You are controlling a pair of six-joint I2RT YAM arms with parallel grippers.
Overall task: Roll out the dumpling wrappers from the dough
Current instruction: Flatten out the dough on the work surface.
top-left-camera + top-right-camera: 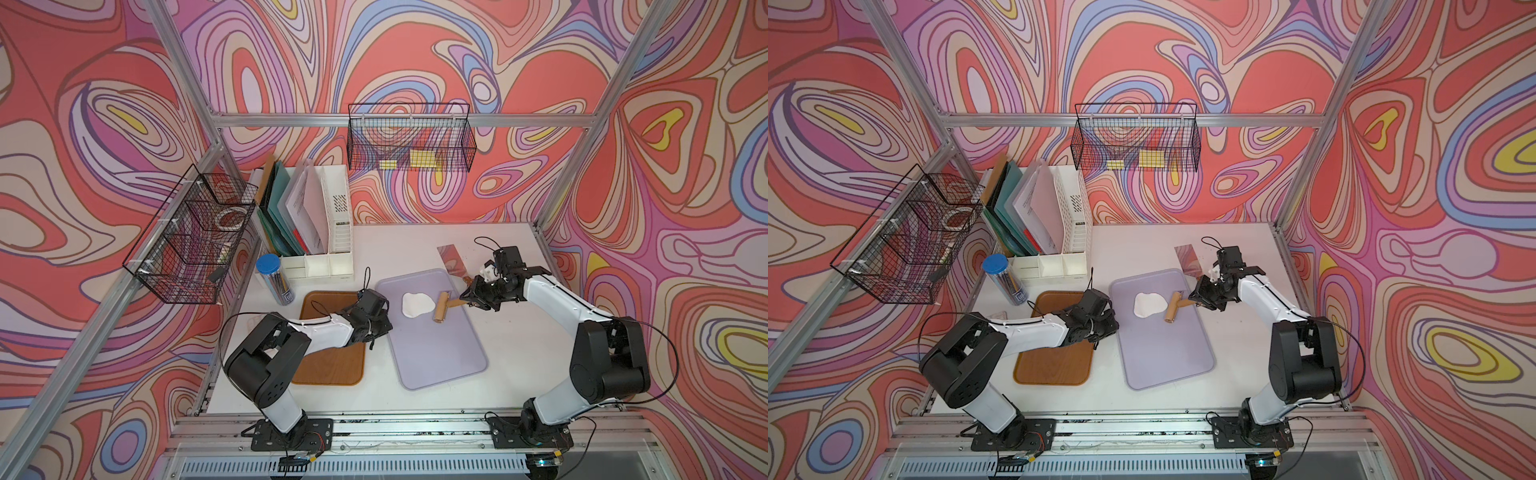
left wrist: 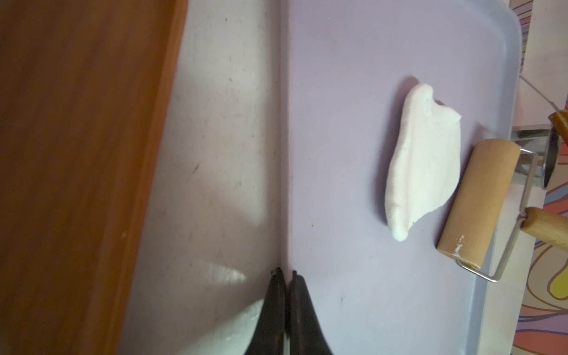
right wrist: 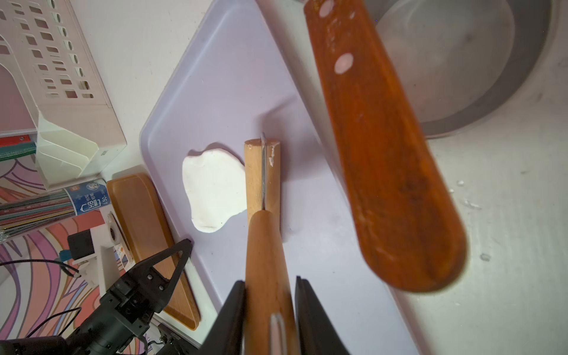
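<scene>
The dough is a flat, ragged white sheet lying on the far part of the lilac tray. A wooden roller rests on the tray with its drum against the dough's right edge. My right gripper is shut on the roller's wooden handle. My left gripper is shut, tips down, on the tray's left rim. No dumpling wrappers are in view.
A brown wooden tray lies left of the lilac one, partly under my left arm. A scraper with a wooden handle and a steel bowl sit by the tray's far right corner. A blue-lidded pencil tube and white file organiser stand back left.
</scene>
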